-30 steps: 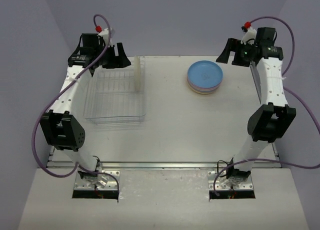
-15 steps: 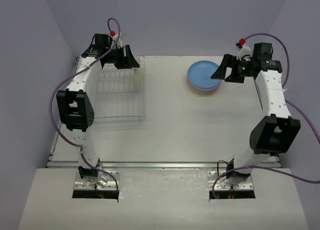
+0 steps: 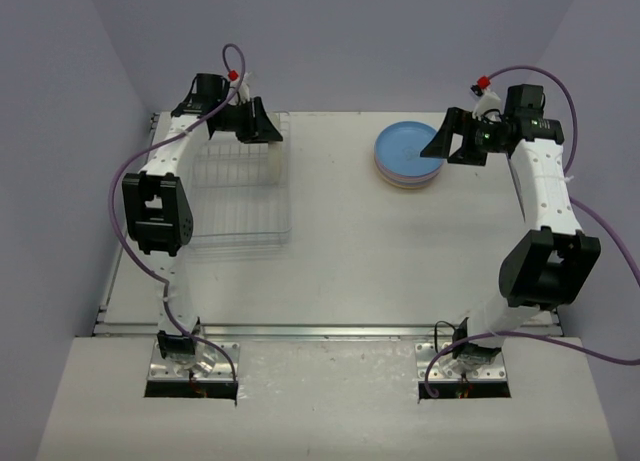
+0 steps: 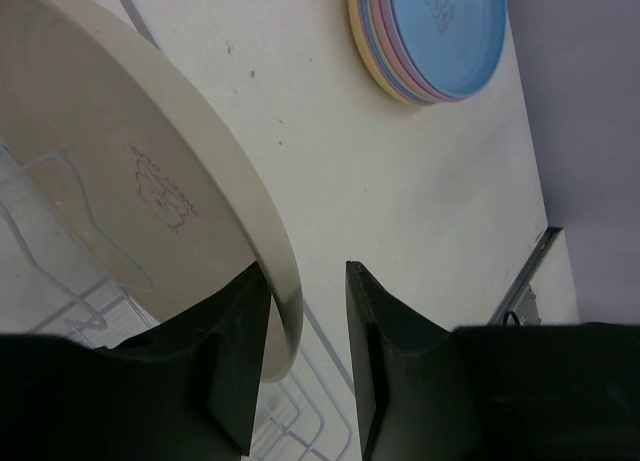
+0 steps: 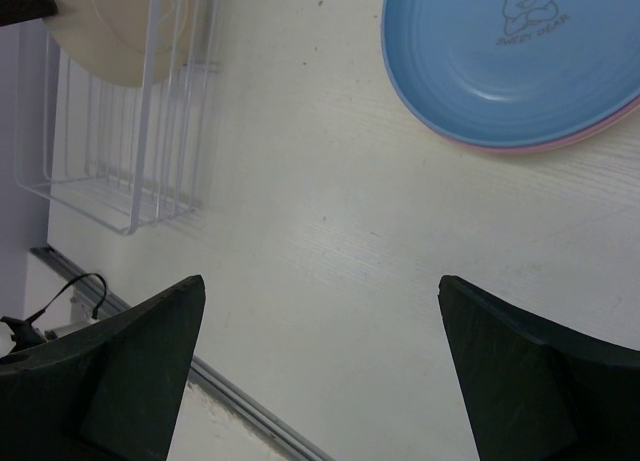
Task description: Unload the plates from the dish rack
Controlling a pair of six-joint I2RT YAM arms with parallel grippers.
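Left wrist: claw (image 4: 305, 276) astride cream plate (image 4: 130, 161) | top external: straddle hidden

One cream plate (image 4: 120, 171) stands upright in the wire dish rack (image 3: 235, 196); blue-topped stack (image 3: 408, 153) well apart.

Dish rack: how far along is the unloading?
Nearly finished. Done: a stack of plates, blue on top, sits on the table. In hand: the left gripper straddles the rim of the cream plate, the only one visible in the dish rack, not yet clamped. Left: lift it out.
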